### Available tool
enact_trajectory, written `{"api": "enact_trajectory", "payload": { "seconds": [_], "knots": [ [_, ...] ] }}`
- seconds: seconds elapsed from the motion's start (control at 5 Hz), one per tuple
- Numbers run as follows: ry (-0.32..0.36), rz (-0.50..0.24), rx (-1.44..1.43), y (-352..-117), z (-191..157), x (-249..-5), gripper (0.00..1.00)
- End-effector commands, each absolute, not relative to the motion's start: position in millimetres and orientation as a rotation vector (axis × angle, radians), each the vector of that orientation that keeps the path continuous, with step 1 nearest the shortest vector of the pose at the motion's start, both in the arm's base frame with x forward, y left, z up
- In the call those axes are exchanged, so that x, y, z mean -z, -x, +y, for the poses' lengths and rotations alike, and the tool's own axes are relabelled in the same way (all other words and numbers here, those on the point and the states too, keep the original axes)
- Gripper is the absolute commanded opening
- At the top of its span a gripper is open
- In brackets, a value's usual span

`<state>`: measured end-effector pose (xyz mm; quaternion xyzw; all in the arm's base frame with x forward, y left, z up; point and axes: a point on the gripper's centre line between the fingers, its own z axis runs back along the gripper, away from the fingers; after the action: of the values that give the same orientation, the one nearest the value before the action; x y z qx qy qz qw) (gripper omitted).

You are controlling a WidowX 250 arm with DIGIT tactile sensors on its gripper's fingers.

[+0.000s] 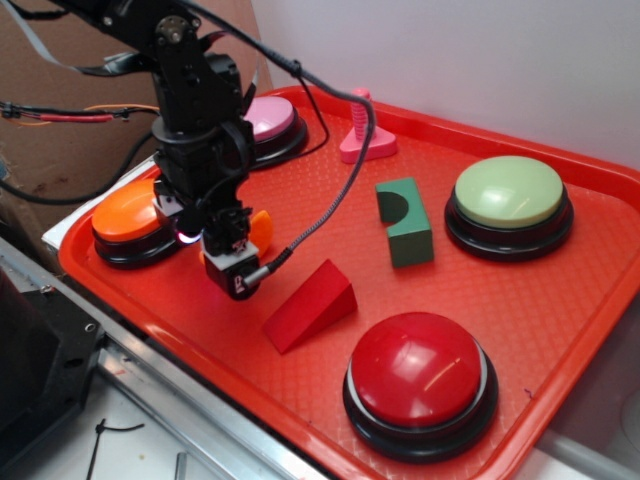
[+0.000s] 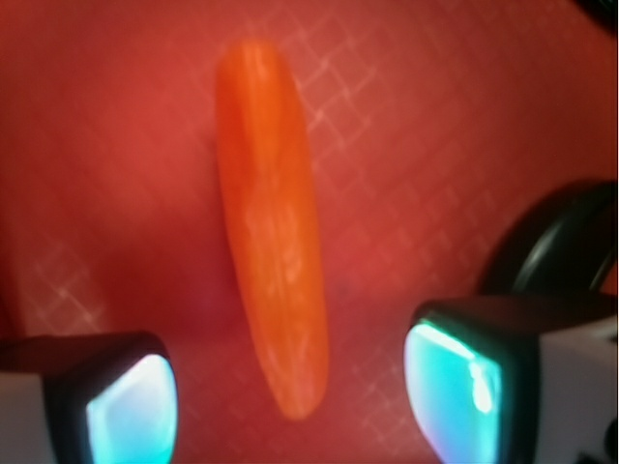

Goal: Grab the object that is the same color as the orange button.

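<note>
Fingers (image 2: 131, 406) spread wide and lowered astride the orange crescent (image 2: 271, 232), lying flat on the red tray (image 1: 560, 300) just beside the orange button (image 1: 135, 215), lined up so a squeeze would seemingly pinch its narrow width.

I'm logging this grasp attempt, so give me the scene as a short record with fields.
target: small glossy orange crescent piece, lying on the red plastic tray
colour match: round orange dome button on a black base
gripper: open, fingers either side of the crescent, not touching
other buttons: pink, pale green, large red
blocks: red wedge, green arch block
grasp: not yet made
</note>
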<state>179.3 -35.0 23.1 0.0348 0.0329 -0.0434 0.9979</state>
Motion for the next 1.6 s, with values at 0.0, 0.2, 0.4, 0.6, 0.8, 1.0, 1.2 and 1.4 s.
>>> {"api": "enact_trajectory", "payload": {
  "seconds": [0.0, 0.2, 0.4, 0.6, 0.8, 1.0, 1.2, 1.4],
  "knots": [
    [-0.022, -0.019, 0.081, -194, -33, -49, 1.0],
    [-0.066, 0.035, 0.081, -191, -31, -36, 0.0],
    [-0.08, 0.074, 0.084, -187, -31, -26, 0.11],
    [-0.095, 0.096, 0.093, -182, -32, -19, 1.0],
    [-0.101, 0.108, 0.082, -180, -31, -16, 0.62],
    [-0.097, 0.119, 0.059, -178, -31, -13, 0.0],
    [-0.098, 0.123, 0.049, -175, -30, -12, 0.0],
    [-0.049, 0.112, 0.049, -163, -26, -50, 0.0]
  ]
}}
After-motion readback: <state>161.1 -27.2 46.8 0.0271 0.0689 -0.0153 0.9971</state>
